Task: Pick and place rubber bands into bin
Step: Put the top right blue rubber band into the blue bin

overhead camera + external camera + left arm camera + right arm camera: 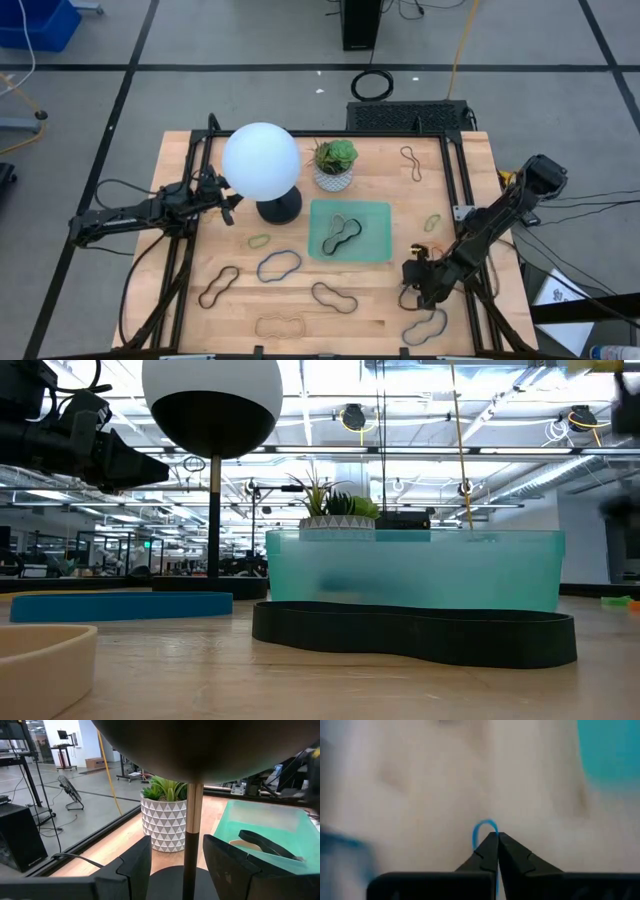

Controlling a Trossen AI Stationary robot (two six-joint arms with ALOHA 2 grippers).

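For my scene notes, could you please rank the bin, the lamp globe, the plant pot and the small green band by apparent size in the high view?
1. Bin
2. Lamp globe, close behind the bin, though it stands nearer the camera, so this order is unsure
3. Plant pot
4. Small green band

Wood table; on it: bin, rubber bands, lamp, plant pot.

Left wrist view: lamp stem between the open fingers of the left gripper.

The dark lamp shade fills the upper frame; its brass-toned stem drops to a black base at bottom centre. Behind stands a white patterned plant pot with green leaves. At right, the mint-green bin holds a black rubber band and a tan one.
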